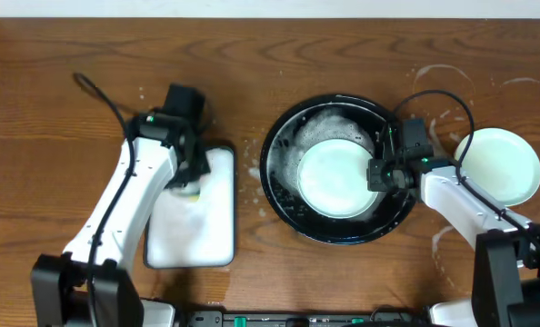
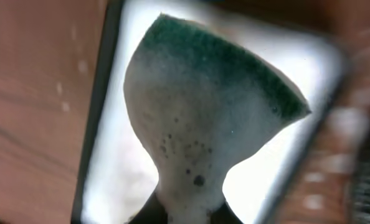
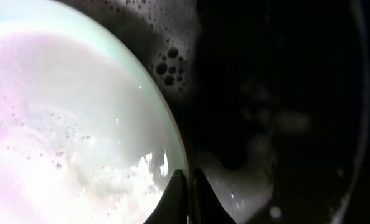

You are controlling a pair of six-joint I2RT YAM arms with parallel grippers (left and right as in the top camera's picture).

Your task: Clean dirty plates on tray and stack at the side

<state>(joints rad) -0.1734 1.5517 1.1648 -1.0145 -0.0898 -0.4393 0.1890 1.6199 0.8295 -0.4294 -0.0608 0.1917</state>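
Observation:
A pale mint-green plate point(image 1: 334, 177) covered in suds lies in the round black tray point(image 1: 284, 195). My right gripper point(image 1: 377, 174) is shut on its right rim. In the right wrist view the two fingers pinch the plate point(image 3: 66, 124) edge at the gripper point(image 3: 186, 177), with the wet black tray point(image 3: 284, 93) behind. My left gripper point(image 1: 190, 186) hovers over the white sponge tray point(image 1: 193, 232), shut on a soapy sponge point(image 2: 197, 118) whose green scouring side faces the wrist camera; the left gripper point(image 2: 191, 213) squeezes its narrow end. A second pale plate point(image 1: 499, 166) rests on the table to the right of the tray.
The white sponge tray point(image 2: 119, 180) has a black rim and sits left of the black tray. Wet ring marks point(image 1: 443, 77) and drops spot the wooden table near the right plate. A black cable point(image 1: 102, 100) runs over the left arm.

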